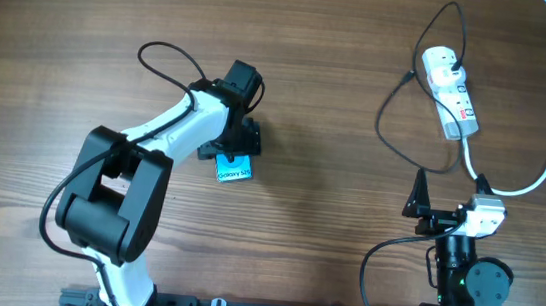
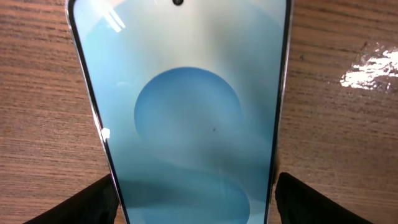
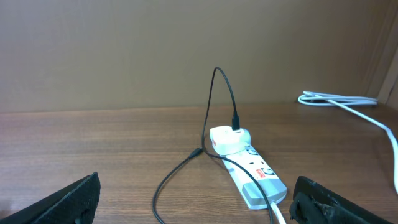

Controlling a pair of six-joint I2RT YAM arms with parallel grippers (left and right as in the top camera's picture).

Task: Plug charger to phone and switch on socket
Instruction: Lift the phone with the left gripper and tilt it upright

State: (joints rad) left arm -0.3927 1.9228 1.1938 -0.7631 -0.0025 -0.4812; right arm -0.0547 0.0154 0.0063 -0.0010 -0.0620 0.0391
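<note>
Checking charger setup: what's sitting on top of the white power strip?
A white adapter block sits plugged in at one end of the long white power strip, thin black cable rising from it. What lies beneath it is covered.

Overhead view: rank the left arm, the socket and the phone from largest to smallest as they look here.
1. Left arm, by far the largest.
2. Socket, the white strip.
3. Phone, smallest; the left tool covers part of it, so its full size stays unsure.
</note>
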